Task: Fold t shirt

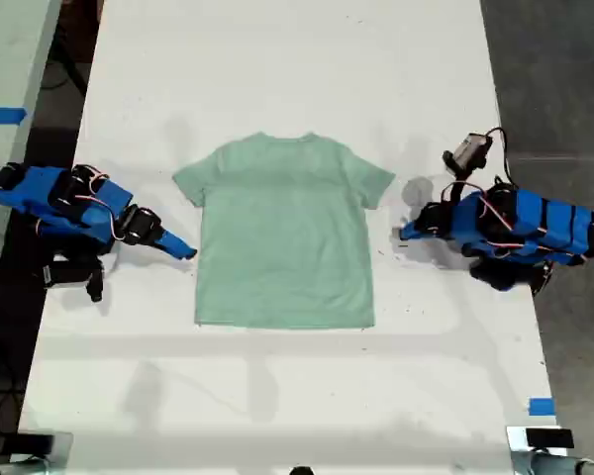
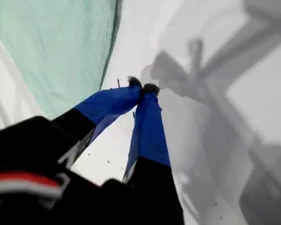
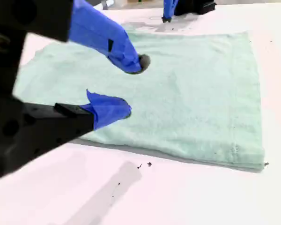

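Observation:
The t shirt lies flat and spread out in the middle of the white table, neck toward the exterior view's top. My first gripper is at the exterior view's right, just off the shirt's sleeve and side edge. It is shut over bare table with nothing in it, the t shirt beside it. My second gripper is at the exterior view's left, by the shirt's other side edge. It is open, holding nothing, with the t shirt just beyond its fingertips.
The table ends at the exterior view's left and right, with dark floor past the right edge. A second table with blue tape stands at the left. Another blue tape mark is near the exterior view's bottom right corner.

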